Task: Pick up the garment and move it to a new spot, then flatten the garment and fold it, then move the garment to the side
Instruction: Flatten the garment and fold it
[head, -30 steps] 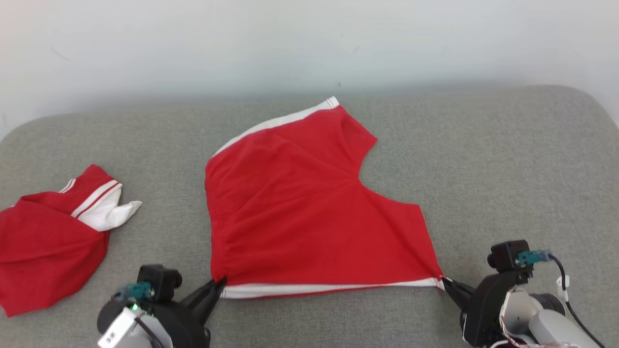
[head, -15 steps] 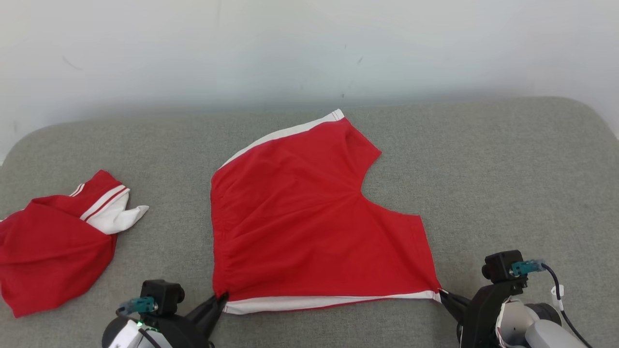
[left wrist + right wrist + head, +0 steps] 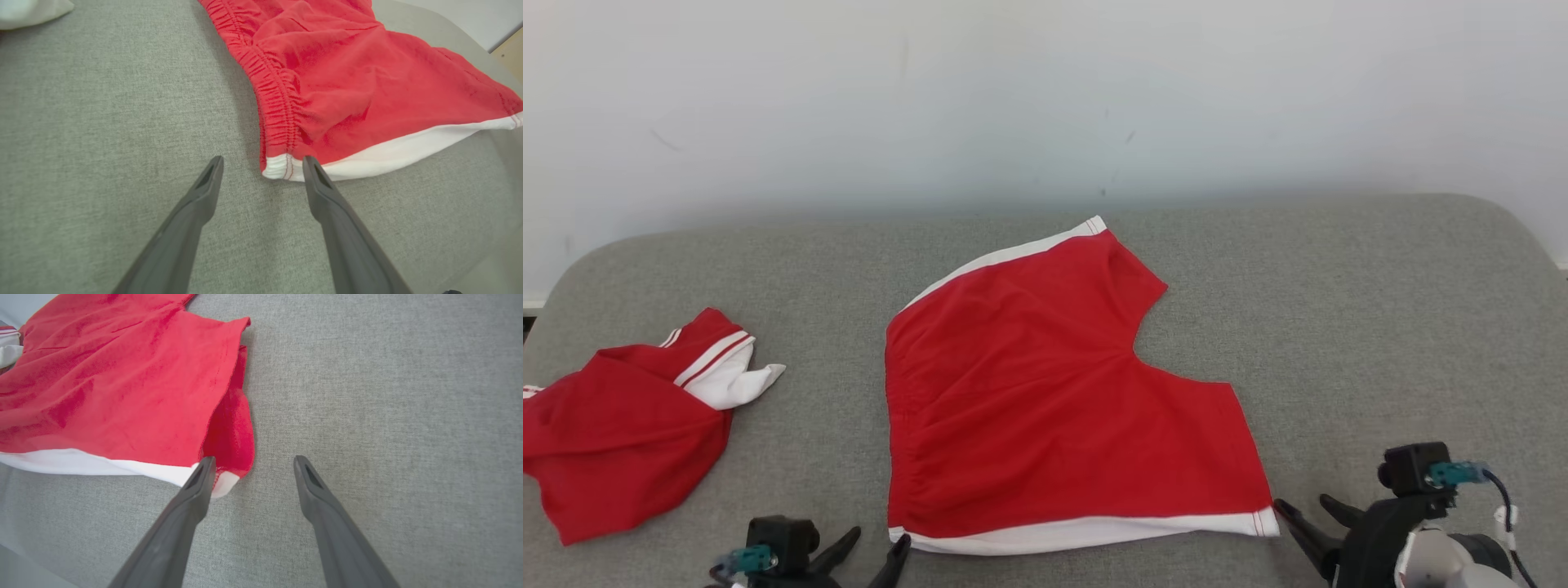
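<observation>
The garment (image 3: pixel 1045 408) is a pair of red shorts with white side stripes, lying spread flat in the middle of the grey cushion (image 3: pixel 1380 327). My left gripper (image 3: pixel 880 539) stands open just short of the near left corner, with the white-edged waistband corner (image 3: pixel 282 169) lying between its fingertips in the left wrist view. My right gripper (image 3: pixel 1303 504) is open beside the near right corner; in the right wrist view its left finger (image 3: pixel 196 486) overlaps the hem corner (image 3: pixel 229 457). Neither gripper holds the cloth.
A second red and white garment (image 3: pixel 629 433) lies crumpled at the left end of the cushion. A pale wall (image 3: pixel 1045 98) runs behind the cushion's back edge. Bare grey fabric stretches to the right of the shorts.
Both grippers have gone from shut on the garment's near corners to open, letting the cloth drop flat. The whole head picture has shifted downward, so the camera has moved.
</observation>
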Tool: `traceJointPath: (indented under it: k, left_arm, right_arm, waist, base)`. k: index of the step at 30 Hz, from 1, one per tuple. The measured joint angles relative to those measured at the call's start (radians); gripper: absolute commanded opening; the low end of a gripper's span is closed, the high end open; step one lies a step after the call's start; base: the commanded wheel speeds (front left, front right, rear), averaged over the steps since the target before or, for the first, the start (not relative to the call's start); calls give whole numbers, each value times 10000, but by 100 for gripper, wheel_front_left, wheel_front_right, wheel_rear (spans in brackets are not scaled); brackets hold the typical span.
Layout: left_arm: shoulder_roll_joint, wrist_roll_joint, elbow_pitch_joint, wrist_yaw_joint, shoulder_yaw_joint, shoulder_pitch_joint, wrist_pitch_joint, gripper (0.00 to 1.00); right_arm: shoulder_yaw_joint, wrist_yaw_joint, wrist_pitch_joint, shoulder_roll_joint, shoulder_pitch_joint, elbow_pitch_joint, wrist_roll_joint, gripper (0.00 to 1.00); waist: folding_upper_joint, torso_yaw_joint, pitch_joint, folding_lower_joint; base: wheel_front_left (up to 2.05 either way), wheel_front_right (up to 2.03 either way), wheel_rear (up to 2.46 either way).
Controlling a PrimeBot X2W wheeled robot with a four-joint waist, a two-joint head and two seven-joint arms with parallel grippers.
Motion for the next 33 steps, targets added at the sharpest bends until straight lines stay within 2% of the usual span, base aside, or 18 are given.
traceJointPath:
  k: [4, 8, 14, 27, 33]
  left_arm:
    - [307, -4, -414, 332, 251, 371, -73, 100]
    - [640, 2, -821, 663, 566, 584, -77, 100]
    - [872, 15, -1626, 924, 1264, 966, -90, 100]
    - [1024, 765, -2918, 1187, 2477, 1404, -92, 100]
    - [940, 1331, -3402, 1195, 3586, 1873, -92, 100]
  right_arm:
    - [-207, -136, -314, -320, 476, -506, -4, 100]
    - [-332, -290, -594, -385, 744, -1003, -36, 100]
    - [-554, -541, -1285, -412, 1097, -1944, -174, 100]
    - [-623, -991, -1894, -399, 1577, -2888, -608, 100]
    - [-1156, -1436, -2700, -364, 1678, -3404, -715, 100]
  waist:
    - [0, 3, -108, 0]
    - [1, 5, -185, 1]
    - [1, 2, -258, 1]
    - [1, 53, -161, 1]
    - [1, 85, -129, 1]
  base:
    - [0, 0, 0]
    - [0, 0, 0]
    - [0, 0, 0]
    - [0, 0, 0]
    - [0, 0, 0]
